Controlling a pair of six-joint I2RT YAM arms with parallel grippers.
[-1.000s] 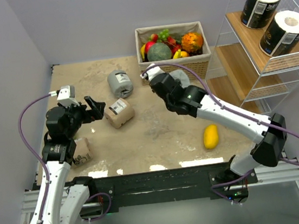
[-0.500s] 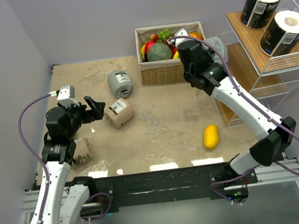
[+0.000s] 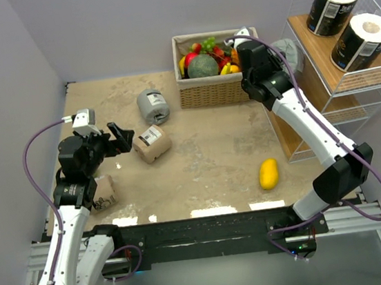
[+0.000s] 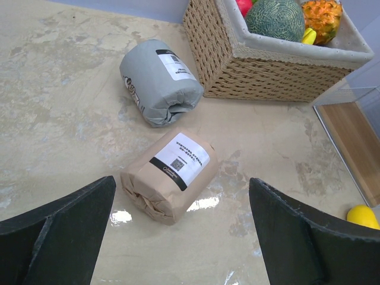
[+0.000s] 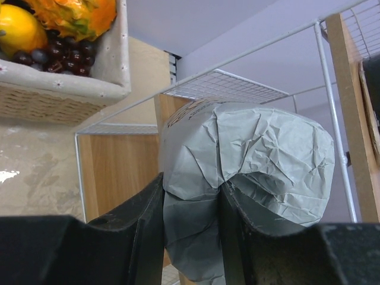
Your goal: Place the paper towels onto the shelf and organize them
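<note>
My right gripper [image 3: 277,59] is shut on a grey paper towel roll [image 3: 290,52] and holds it in the air at the left side of the white wire shelf [image 3: 350,84]. In the right wrist view the crumpled grey roll [image 5: 249,154] is pinched between my fingers [image 5: 191,225], in front of the shelf's wire frame and wood boards [image 5: 119,172]. Two black rolls [image 3: 332,5] [image 3: 362,39] stand on the top board. My left gripper [image 3: 122,137] is open and empty, just left of a tan roll [image 3: 152,144] [image 4: 170,175]. Another grey roll [image 3: 152,105] [image 4: 160,80] lies behind it. A second tan roll [image 3: 103,193] lies by the left arm.
A wicker fruit basket [image 3: 220,91] [image 4: 267,77] stands at the back, just left of the shelf. A yellow mango [image 3: 269,173] [image 4: 363,215] lies on the table in front of the shelf. Walls close in the table at left and back.
My right arm has carried the grey roll from in front of the basket to the right and up to the shelf's left side. The left arm has not moved.
</note>
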